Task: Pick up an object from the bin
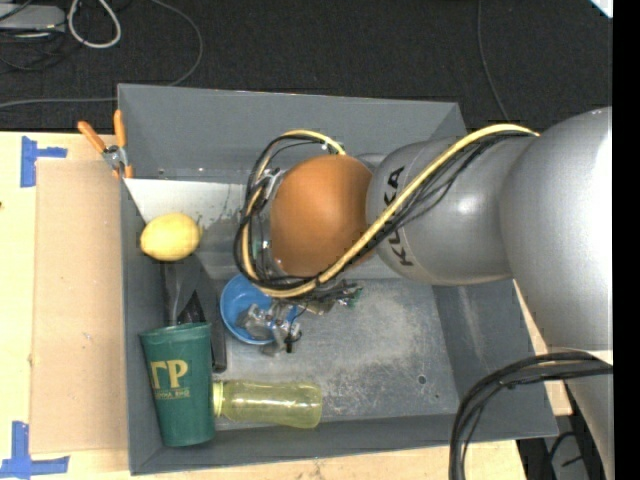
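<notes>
Gripper [275,326] low over the blue round dish [233,313], centre-left of bin [450,358]. Wrist cover blocks the tool, so open vs closed: cannot tell. Dish prob. easiest pick, lying alone. Lemon [170,238], green cup [180,386] and clear bottle [268,405] hug the left/front walls.

Reaching in from right of view, my silver arm [480,218] stretching leftward across frame. Far end bending downward, orange cover [315,213] turning toward camera. Yellow and black cables [440,158] running along arm, looping round orange cover. My pincer [276,324] hanging below cover, pointing down, sitting low, partly hiding beneath it.
</notes>
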You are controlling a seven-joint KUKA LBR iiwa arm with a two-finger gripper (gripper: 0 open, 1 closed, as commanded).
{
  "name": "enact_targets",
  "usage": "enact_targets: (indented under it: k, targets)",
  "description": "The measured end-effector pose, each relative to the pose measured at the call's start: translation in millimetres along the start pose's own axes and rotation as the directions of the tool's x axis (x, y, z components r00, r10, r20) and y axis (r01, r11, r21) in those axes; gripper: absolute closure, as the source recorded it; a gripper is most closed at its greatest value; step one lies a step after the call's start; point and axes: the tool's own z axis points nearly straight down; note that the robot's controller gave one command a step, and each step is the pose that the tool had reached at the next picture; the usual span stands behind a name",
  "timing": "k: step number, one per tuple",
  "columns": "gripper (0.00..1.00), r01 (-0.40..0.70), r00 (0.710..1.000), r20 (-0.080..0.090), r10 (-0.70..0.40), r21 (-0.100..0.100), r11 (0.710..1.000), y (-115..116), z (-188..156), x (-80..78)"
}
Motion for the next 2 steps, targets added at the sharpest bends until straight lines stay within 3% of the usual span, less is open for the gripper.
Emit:
enact_targets:
  k: [1, 2]
  targets:
    - [1.00, -0.002, 1.000, -0.006, 0.002, -0.009, 1.000, 3.0, -22.6, 1.7]
    - [1.00, -0.001, 1.000, 0.002, 0.001, -0.002, 1.000, 2.0, -58.8, -0.9]
